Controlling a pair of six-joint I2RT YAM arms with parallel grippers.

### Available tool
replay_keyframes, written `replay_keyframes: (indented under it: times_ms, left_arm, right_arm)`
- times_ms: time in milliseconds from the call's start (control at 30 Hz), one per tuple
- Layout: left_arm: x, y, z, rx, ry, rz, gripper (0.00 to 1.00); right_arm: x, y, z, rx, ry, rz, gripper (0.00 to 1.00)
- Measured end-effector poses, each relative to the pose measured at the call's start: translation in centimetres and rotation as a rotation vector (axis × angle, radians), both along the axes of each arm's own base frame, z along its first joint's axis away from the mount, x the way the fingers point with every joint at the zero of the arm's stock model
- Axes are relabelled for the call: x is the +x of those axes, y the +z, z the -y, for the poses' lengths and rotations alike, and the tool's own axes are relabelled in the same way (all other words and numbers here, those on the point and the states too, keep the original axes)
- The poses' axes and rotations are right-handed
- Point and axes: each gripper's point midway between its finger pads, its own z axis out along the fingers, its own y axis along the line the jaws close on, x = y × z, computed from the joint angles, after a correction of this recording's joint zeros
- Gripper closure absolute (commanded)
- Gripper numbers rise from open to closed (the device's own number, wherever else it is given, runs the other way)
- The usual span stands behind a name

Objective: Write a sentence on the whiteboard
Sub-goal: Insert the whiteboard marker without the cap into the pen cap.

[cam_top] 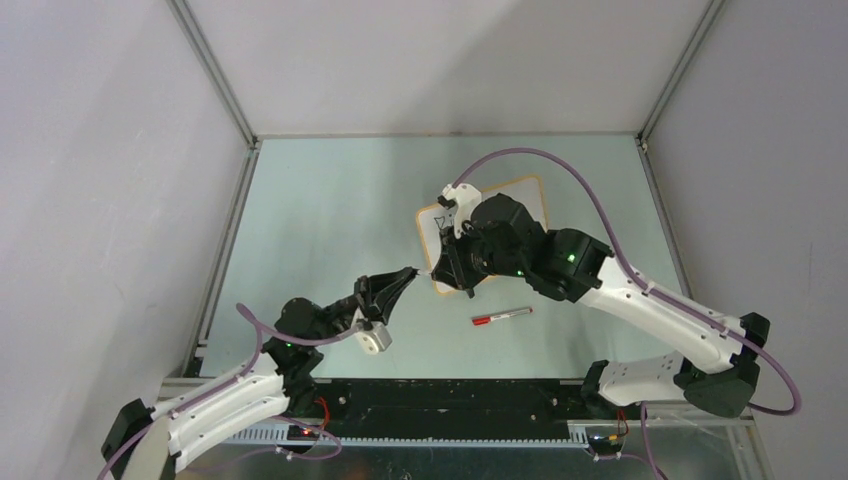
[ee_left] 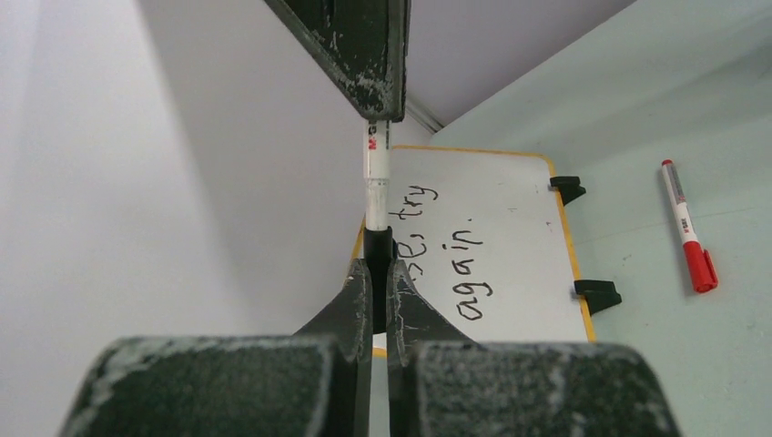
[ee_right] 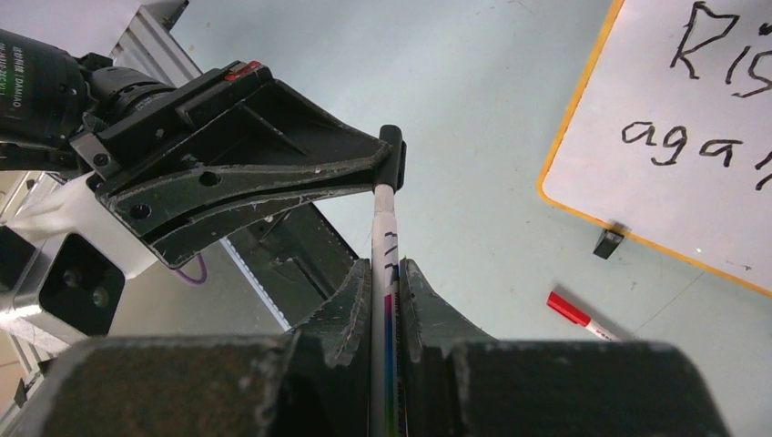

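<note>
Black cap [ee_left: 378, 264] pinched in left jaws, white marker [ee_right: 384, 246] pinched in right jaws, cap meeting barrel, long axis 9-to-3 in top view. Whiteboard [ee_left: 519, 237] with finished sentence [ee_left: 472, 278] lies on desk [cam_top: 330, 200] at 1 o'clock, under right arm; recapping likely the step.

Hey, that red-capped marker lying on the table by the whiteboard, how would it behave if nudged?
Probably rolls: the red-capped marker is a slim round cylinder lying flat on the smooth table. It likely stays stiff and light, being a thin plastic pen. Its glossy barrel may slip when pinched.
</note>
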Motion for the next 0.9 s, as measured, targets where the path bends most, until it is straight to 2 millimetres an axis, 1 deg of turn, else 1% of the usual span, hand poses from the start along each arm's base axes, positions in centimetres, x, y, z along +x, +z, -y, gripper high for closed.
replay_keyframes:
  times_ms: [267, 400, 600, 667, 900]
  left_arm:
    - [-0.5, -0.5, 0.2, 0.036, -0.002, 0.020, 1.00]
    - [-0.5, -0.8, 0.3, 0.050, 0.002, 0.002, 1.00]
    - [0.5, -3.2, -0.2, 0.116, 0.063, -0.073, 1.00]
    - [0.8, -3.9, -0.5, 0.127, 0.082, -0.090, 1.00]
    - [1.2, -4.4, -0.9, 0.104, 0.112, -0.132, 1.00]
  right_arm:
    - [0.0, -1.1, -0.3, -0.029, 0.007, -0.021, 1.00]
    - [0.1, -2.1, -1.1, -0.079, -0.006, 0.012, 1.00]
    - [1.3, -4.7, -2.2, -0.174, -0.042, 0.048, 1.00]
    - [1.6, -5.3, -2.6, -0.187, -0.045, 0.054, 1.00]
    - [2.3, -5.9, -3.3, -0.170, -0.041, 0.045, 1.00]
